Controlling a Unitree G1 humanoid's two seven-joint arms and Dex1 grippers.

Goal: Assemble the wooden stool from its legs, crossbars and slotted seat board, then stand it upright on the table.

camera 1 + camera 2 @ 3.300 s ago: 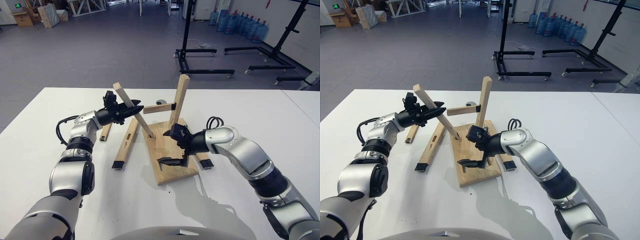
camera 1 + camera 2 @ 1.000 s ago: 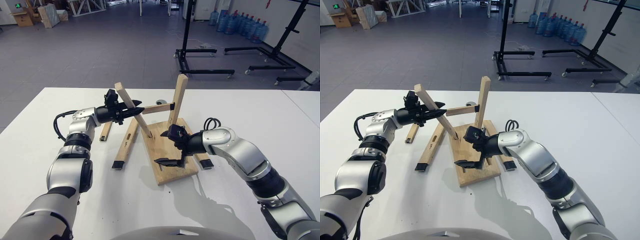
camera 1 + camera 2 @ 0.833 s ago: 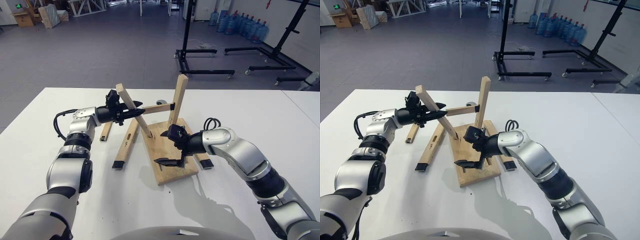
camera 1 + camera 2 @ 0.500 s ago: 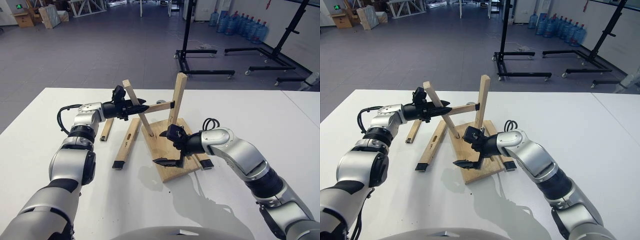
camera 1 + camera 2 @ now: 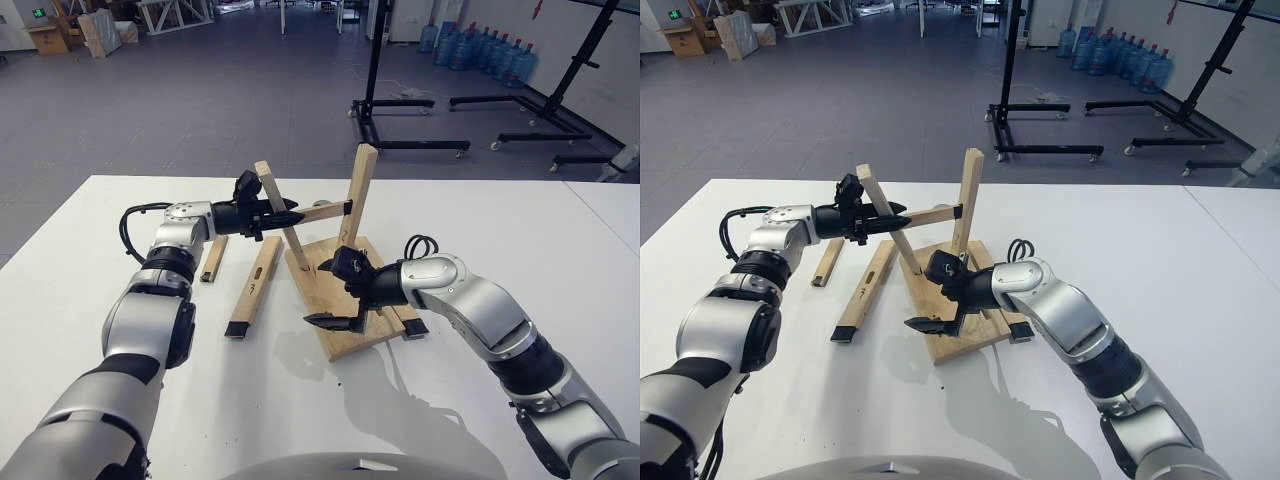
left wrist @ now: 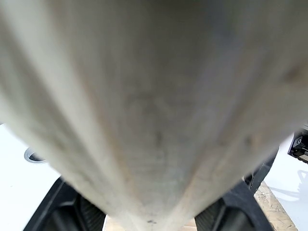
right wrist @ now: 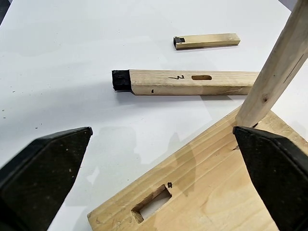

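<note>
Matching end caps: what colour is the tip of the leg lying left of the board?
The tip is black; right wrist view shows it best.

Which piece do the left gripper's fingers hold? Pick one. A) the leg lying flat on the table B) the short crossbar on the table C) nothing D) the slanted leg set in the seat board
D: the left gripper is shut around the slanted leg, whose foot meets the seat board; the flat leg lies apart.

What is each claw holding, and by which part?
Left claw grips the tilted leg on its upper half. Right claw is open over the seat board, holding nothing.
</note>
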